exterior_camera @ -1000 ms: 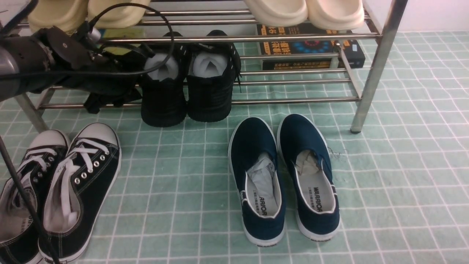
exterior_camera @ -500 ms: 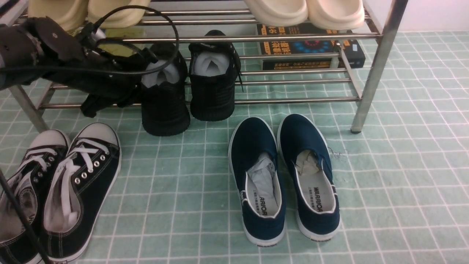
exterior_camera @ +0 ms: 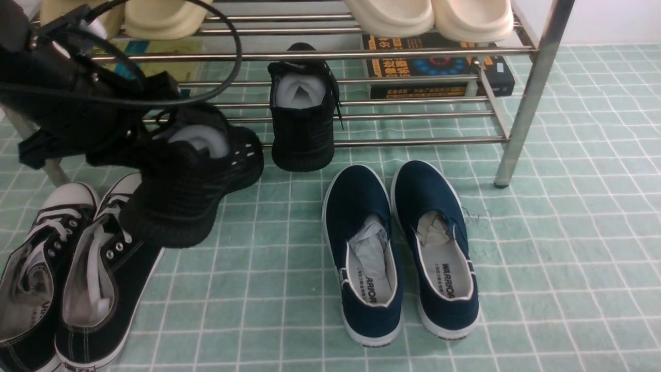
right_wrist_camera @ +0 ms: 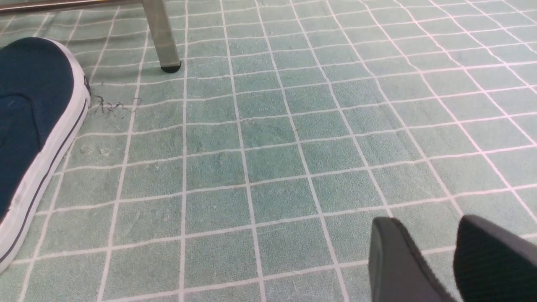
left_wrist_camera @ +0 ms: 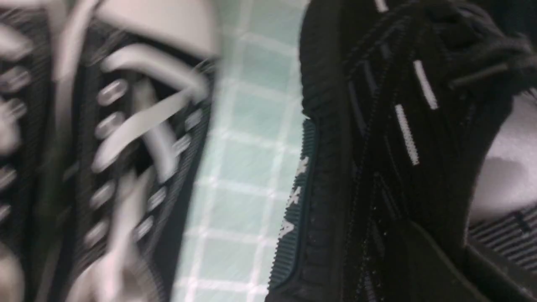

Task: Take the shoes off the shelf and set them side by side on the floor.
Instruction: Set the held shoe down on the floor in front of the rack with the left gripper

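Observation:
My left gripper [exterior_camera: 157, 135] is shut on the collar of one black knit shoe [exterior_camera: 191, 191], which hangs tilted above the floor [exterior_camera: 568, 232], heel over the canvas sneakers. In the left wrist view that shoe [left_wrist_camera: 377, 126] fills the right half of the frame, with my left gripper [left_wrist_camera: 457, 247] closed across its collar wall beside the white stuffing. The other black knit shoe [exterior_camera: 302, 124] stands on the lower tier of the shelf [exterior_camera: 413, 140], heel toward me. My right gripper [right_wrist_camera: 428, 228] hovers open over bare floor [right_wrist_camera: 272, 159], holding nothing.
Black canvas sneakers with white toe caps [exterior_camera: 93, 258] lie at the front left. Navy slip-ons [exterior_camera: 397, 248] sit mid-floor; one navy toe [right_wrist_camera: 29, 117] shows near the shelf leg [right_wrist_camera: 161, 37]. Cream slippers [exterior_camera: 428, 15] are on the top tier, a dark box [exterior_camera: 439, 67] behind.
My left gripper closed on the left black shoe and pulled it off the shelf, forward and leftward, tilting it. The other black shoe stayed. The right arm has not moved.

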Tool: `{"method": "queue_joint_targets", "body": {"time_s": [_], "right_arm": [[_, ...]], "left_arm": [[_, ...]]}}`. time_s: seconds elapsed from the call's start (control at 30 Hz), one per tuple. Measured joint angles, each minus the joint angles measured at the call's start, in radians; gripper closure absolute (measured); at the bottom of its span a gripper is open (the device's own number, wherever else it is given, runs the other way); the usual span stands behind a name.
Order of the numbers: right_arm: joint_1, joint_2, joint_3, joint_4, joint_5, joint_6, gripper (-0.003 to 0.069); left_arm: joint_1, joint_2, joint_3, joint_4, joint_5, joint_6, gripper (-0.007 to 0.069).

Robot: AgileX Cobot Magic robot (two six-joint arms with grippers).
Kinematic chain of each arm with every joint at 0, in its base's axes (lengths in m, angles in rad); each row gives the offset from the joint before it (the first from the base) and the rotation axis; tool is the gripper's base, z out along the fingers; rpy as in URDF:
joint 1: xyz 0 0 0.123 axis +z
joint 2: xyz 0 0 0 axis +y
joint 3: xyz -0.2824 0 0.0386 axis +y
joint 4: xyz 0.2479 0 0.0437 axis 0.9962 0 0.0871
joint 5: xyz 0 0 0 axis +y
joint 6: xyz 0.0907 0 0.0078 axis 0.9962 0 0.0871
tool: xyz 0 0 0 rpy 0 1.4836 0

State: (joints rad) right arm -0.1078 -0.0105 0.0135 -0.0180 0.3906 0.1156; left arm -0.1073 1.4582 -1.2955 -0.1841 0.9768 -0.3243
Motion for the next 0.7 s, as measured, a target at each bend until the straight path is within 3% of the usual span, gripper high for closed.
{"method": "queue_joint_targets", "body": {"time_s": [0.2,0.47,0.7], "right_arm": [[0.0,0.0,0.0,0.0,0.0,0.0,0.0421],[0.0,0.0,0.0,0.0,0.0,0.0,0.0421],[0.0,0.0,0.0,0.0,0.0,0.0,0.0421]], "left_arm": [[0.0,-0.06,0.127,0.02,-0.004,-0.016,0.0603],[0.0,-0.072,0.315,-0.064,-0.167,-0.016,0.0603],[0.0,-0.074,0.379,-0.066,-0.2,-0.016,0.0603]]}}
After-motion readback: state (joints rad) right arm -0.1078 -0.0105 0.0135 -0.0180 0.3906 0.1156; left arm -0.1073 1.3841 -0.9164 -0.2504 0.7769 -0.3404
